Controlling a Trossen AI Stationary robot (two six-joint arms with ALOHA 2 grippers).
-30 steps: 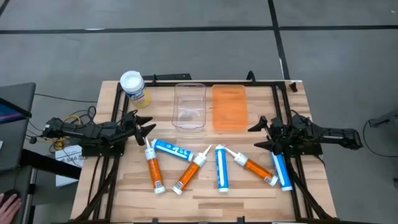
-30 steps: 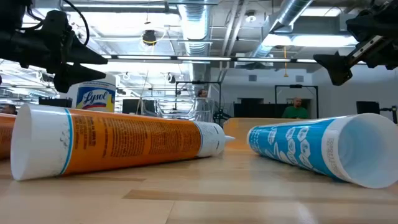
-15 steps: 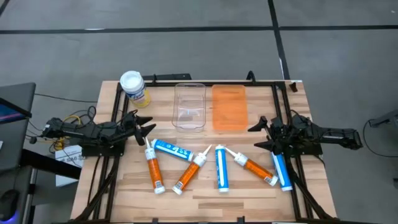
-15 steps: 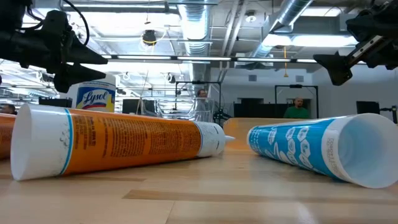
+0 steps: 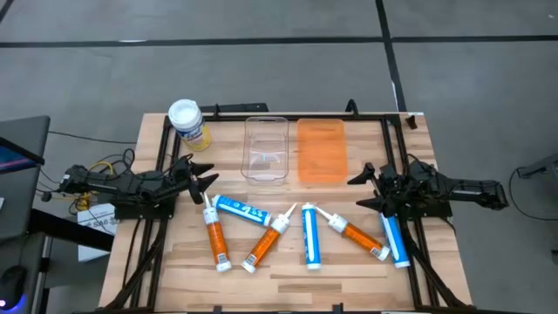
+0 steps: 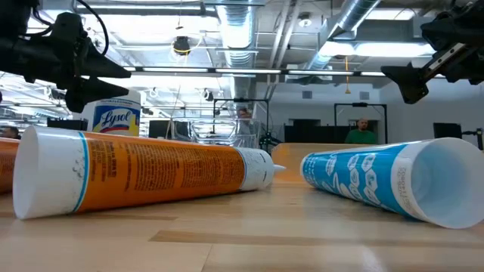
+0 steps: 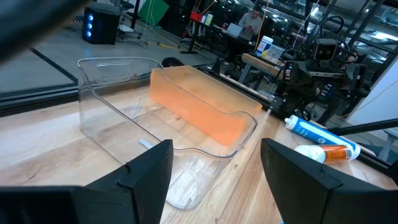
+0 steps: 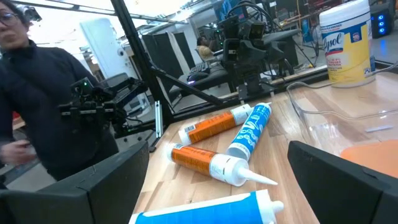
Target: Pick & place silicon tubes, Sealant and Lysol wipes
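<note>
— What do I get from above?
— Straight down on the whole table (image 5: 279, 262). My low camera sits on its surface, facing the room.
— And the wrists?
— Each looks inward across it; both share the clear bin (image 7: 124, 99) and orange bin (image 7: 199, 112).

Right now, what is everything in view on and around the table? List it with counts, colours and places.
Lysol wipes: one, white lid, yellow label, upright at the far left corner.
Clear bin: one, transparent, far centre.
Orange bin: one, beside the clear bin on its right.
Orange tubes: three, lying along the near half.
Blue tubes: three, lying among the orange ones.
Table: one, light wood, black frame.
People: several, one in a dark top, beyond the table.
Left gripper: jaws open, empty, left edge.
Right gripper: jaws open, empty, right edge.
</note>
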